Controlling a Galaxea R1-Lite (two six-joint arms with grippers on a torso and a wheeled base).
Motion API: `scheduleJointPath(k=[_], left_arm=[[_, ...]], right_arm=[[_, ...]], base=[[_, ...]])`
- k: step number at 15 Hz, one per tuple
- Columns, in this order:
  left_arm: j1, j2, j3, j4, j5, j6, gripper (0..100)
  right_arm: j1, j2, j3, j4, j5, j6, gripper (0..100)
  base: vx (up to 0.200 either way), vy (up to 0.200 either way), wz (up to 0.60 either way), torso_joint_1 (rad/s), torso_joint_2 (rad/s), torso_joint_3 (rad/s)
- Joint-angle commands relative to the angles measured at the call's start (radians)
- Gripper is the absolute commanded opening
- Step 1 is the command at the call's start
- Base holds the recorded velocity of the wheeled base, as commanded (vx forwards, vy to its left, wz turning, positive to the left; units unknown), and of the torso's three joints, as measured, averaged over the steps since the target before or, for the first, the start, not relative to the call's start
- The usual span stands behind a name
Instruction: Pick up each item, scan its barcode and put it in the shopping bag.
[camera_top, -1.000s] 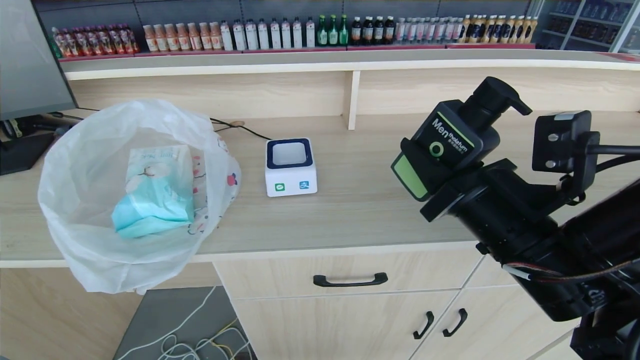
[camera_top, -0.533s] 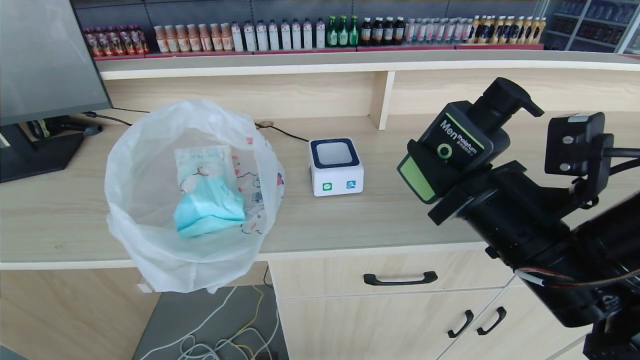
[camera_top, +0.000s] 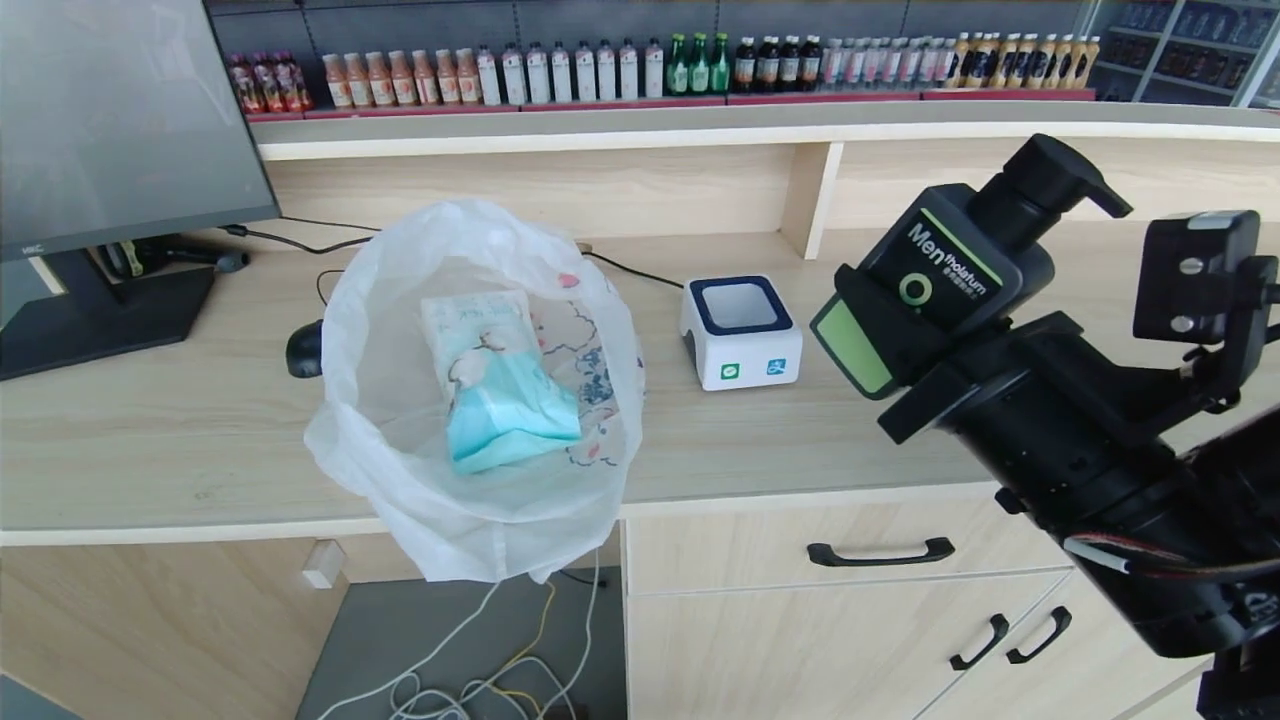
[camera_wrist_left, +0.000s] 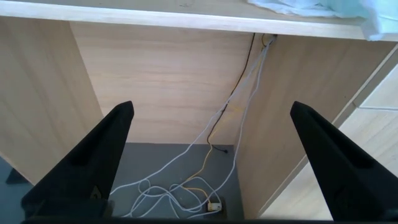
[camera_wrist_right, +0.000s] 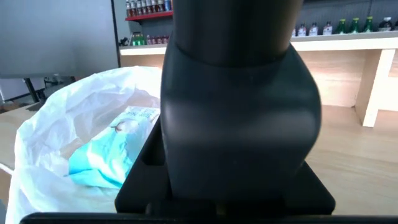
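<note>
Pump bottle (camera_top: 935, 290) clamped by lower body in right gripper (camera_top: 955, 370), near scanner (camera_top: 741, 330) over desk (camera_top: 200, 440). Looks rigid, smooth, fairly heavy; pump head poor hold. Empty left gripper (camera_wrist_left: 211, 107) spread wide.

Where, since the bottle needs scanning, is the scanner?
In the head view, the scanner sits on the counter between the shopping bag and the gripped pump bottle.

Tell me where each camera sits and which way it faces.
Head: high, facing down at the counter, shopping bag and scanner; right gripper holds the pump bottle.
Left wrist: below the counter edge, facing cables; left gripper open.
Right wrist: behind the bottle, facing the bag.
Shared: head and right wrist both show the bag.
</note>
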Motion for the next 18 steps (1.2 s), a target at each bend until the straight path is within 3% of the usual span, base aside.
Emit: scheduleJointPath(k=[1,16,17,18], left_arm=[[0.000,0.000,0.000,0.000,0.000,-0.001,100],[0.000,0.000,0.000,0.000,0.000,-0.001,100],[-0.002,0.000,0.000,0.000,0.000,-0.001,100],[0.000,0.000,0.000,0.000,0.000,-0.001,100]], right_arm=[[0.003,-0.002,-0.025,-0.001,0.002,0.000,0],[0.002,0.121,-0.275,0.024,-0.063,-0.012,0],[0.014,0.133,-0.279,0.027,-0.097,0.009,0],[0.054,0.164,-0.301,0.028,-0.193,0.082,0]], base=[[0.000,0.000,0.00,0.000,0.00,0.000],[0.000,0.000,0.00,0.000,0.00,0.000],[0.000,0.000,0.00,0.000,0.00,0.000],[0.000,0.000,0.00,0.000,0.00,0.000]])
